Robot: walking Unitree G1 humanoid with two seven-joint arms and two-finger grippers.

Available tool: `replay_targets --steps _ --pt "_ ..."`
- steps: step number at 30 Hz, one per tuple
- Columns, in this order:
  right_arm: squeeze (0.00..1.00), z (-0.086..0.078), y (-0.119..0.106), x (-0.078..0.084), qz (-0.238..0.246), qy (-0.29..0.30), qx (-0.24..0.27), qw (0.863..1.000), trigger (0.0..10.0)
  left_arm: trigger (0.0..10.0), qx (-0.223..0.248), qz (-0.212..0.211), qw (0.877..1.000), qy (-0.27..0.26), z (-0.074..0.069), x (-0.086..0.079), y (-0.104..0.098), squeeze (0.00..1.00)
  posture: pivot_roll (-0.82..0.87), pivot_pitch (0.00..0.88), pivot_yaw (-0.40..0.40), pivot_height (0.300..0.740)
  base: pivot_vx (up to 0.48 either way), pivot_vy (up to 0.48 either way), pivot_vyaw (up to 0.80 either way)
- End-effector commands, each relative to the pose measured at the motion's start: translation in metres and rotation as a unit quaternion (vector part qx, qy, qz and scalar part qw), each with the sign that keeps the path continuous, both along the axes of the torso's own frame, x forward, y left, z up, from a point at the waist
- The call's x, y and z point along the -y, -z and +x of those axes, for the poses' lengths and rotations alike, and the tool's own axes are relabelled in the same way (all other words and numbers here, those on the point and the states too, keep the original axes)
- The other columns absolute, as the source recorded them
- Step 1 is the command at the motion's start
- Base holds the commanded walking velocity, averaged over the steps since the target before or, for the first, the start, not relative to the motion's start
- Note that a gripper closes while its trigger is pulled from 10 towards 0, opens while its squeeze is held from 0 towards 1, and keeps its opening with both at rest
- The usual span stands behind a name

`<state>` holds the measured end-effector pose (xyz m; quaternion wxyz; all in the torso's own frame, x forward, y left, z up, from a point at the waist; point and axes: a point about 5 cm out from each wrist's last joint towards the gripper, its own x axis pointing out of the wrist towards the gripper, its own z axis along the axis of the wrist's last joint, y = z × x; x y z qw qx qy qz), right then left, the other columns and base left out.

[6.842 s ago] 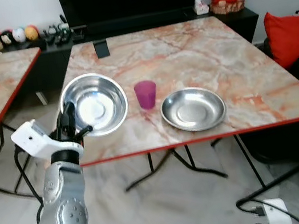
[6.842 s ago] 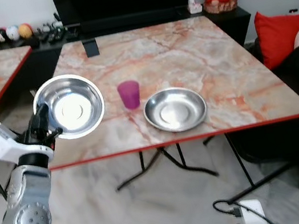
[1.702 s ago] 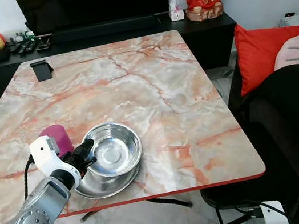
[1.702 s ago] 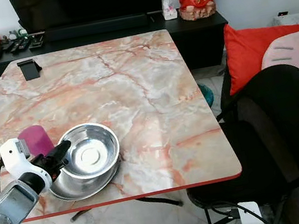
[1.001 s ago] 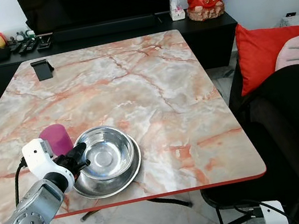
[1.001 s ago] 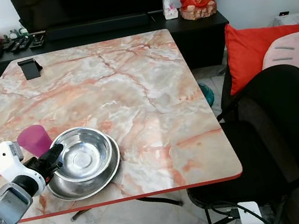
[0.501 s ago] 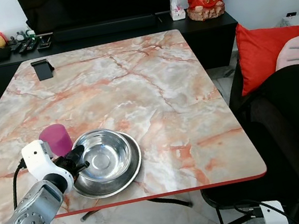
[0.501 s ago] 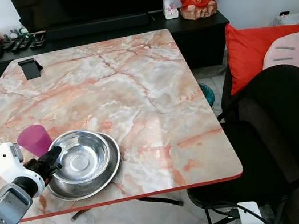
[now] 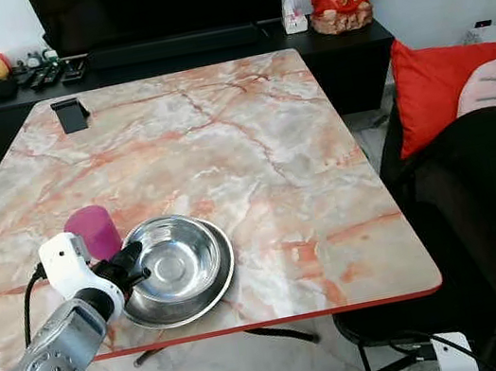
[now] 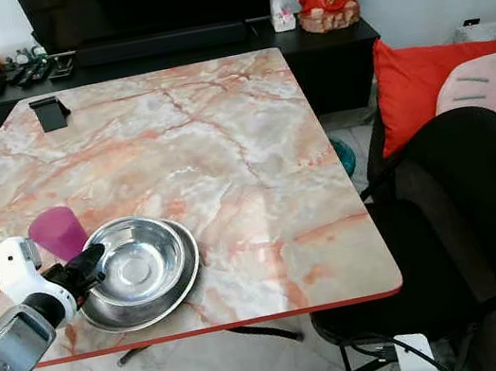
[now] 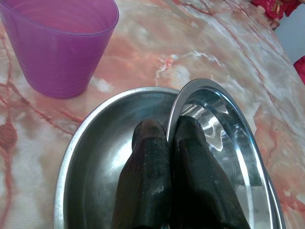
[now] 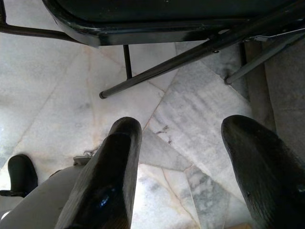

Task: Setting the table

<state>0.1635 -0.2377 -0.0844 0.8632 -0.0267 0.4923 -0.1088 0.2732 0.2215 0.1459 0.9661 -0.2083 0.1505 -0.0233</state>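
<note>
— While the left gripper (image 11: 169, 143) pinches that steel bowl's (image 9: 177, 259) rim, one finger inside and one outside, where exactly is the bowl sitting?

— Nested in the shallow steel plate (image 9: 216, 289), near the front edge of the marble-patterned table (image 9: 249, 137), about midway along that edge. The purple plastic cup (image 9: 93, 232) stands just beside the plate, on the far left of it.

— So which way must it let go?

— I'd say back toward the robot's left: the fingers point across the bowl, over the rim nearest the arm. The bowl is round, thin-walled and mirror-smooth, so it may slide on the plate.

— And the other arm?

— The right gripper (image 12: 186, 157) hangs idle, fingers spread, over the pale stone floor (image 12: 57, 86) by the black chair (image 9: 491, 200).
</note>
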Motion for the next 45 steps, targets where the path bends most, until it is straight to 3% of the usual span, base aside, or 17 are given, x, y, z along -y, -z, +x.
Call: replay_targets --steps 1,6,7,8,9,13,14,15,26,28,29,30,31,34,36,37,45 --pt "0.00 0.0010 -0.0005 0.0008 -0.001 -0.004 -0.002 1.000 10.0 10.0 -0.007 0.002 1.000 -0.002 -0.0006 -0.0007 0.0021 0.00 -0.03 0.000 0.021 0.740 0.000 0.000 0.00" --pt "0.00 0.0008 -0.0005 0.0008 -0.001 -0.004 -0.003 1.000 10.0 10.0 -0.008 0.002 1.000 -0.001 -0.0002 0.0006 0.0027 0.00 -0.03 0.000 0.021 0.740 0.000 0.000 0.00" --pt "0.00 0.0008 -0.0004 0.0008 -0.001 -0.003 -0.003 1.000 10.0 10.0 -0.008 0.002 1.000 -0.001 -0.0002 0.0005 0.0026 0.32 -0.03 0.000 0.021 0.740 0.000 0.000 0.00" --pt "0.00 0.0008 -0.0004 0.0007 -0.001 -0.003 -0.003 1.000 10.0 10.0 -0.008 0.002 1.000 -0.001 -0.0002 0.0004 0.0026 0.75 -0.03 0.000 0.020 0.740 0.000 0.000 0.00" --pt "0.00 0.0008 -0.0005 0.0007 -0.001 -0.004 -0.003 1.000 10.0 10.0 -0.008 0.003 1.000 -0.001 -0.0002 0.0005 0.0027 0.89 -0.03 0.000 0.020 0.740 0.000 0.000 0.00" --pt "0.00 0.0009 -0.0005 0.0007 -0.001 -0.004 -0.003 1.000 10.0 10.0 -0.008 0.005 1.000 -0.001 -0.0003 0.0002 0.0026 0.87 -0.03 0.000 0.020 0.740 0.000 0.000 0.00" --pt "0.00 0.0009 -0.0005 0.0006 -0.001 -0.004 -0.002 1.000 10.0 10.0 -0.009 0.007 1.000 -0.001 -0.0002 -0.0001 0.0027 0.80 -0.03 0.000 0.020 0.740 0.000 0.000 0.00" --pt "0.00 0.0010 -0.0005 0.0005 0.000 -0.004 -0.002 1.000 10.0 10.0 -0.011 0.014 1.000 -0.002 -0.0001 -0.0009 0.0027 0.00 -0.03 0.000 0.019 0.740 0.000 0.000 0.00" --pt "0.00 0.0011 -0.0005 0.0003 0.001 -0.005 -0.002 1.000 10.0 10.0 -0.007 0.030 1.000 0.002 0.0020 -0.0028 -0.0001 0.00 -0.03 0.000 0.019 0.740 0.000 0.000 0.00" --pt "0.00 0.0011 -0.0004 0.0003 0.001 -0.005 -0.003 1.000 10.0 10.0 -0.008 0.033 0.999 0.005 0.0019 -0.0014 0.0002 0.04 -0.03 0.000 0.020 0.740 0.000 0.000 0.00" --pt "0.00 0.0011 -0.0004 0.0003 0.001 -0.005 -0.003 1.000 10.0 10.0 -0.009 0.035 0.999 0.006 0.0019 -0.0010 0.0004 0.58 -0.03 0.000 0.019 0.740 0.000 0.000 0.00" --pt "0.00 0.0011 -0.0004 0.0004 0.001 -0.005 -0.003 1.000 10.0 10.0 -0.009 0.036 0.999 0.007 0.0019 -0.0009 0.0006 0.58 -0.03 0.000 0.019 0.740 0.000 0.000 0.00" --pt "0.00 0.0011 -0.0005 0.0004 0.001 -0.005 -0.003 1.000 10.0 10.0 -0.010 0.040 0.999 0.007 0.0018 -0.0006 0.0009 1.00 -0.03 0.000 0.019 0.740 0.000 0.000 0.00" --pt "0.00 0.0011 -0.0004 0.0004 0.001 -0.005 -0.003 1.000 10.0 10.0 -0.012 0.046 0.999 0.008 0.0017 -0.0003 0.0014 1.00 -0.03 0.000 0.019 0.740 0.000 0.000 0.00" --pt "0.00 0.0011 -0.0004 0.0003 0.001 -0.006 -0.003 1.000 10.0 10.0 -0.019 0.055 0.998 0.009 0.0011 -0.0013 0.0027 0.14 -0.03 0.000 0.019 0.740 0.000 0.000 0.00" --pt "0.00 0.0011 -0.0004 0.0003 0.002 -0.006 -0.003 1.000 10.0 10.0 -0.020 0.058 0.998 0.009 0.0008 -0.0020 0.0031 0.00 -0.03 0.000 0.019 0.740 0.000 0.000 0.00" --pt "0.00 0.0012 -0.0004 0.0001 0.002 -0.009 -0.005 1.000 10.0 10.0 -0.026 0.087 0.996 0.012 0.0001 -0.0047 0.0031 0.00 -0.02 0.000 0.017 0.740 0.000 0.000 0.00"
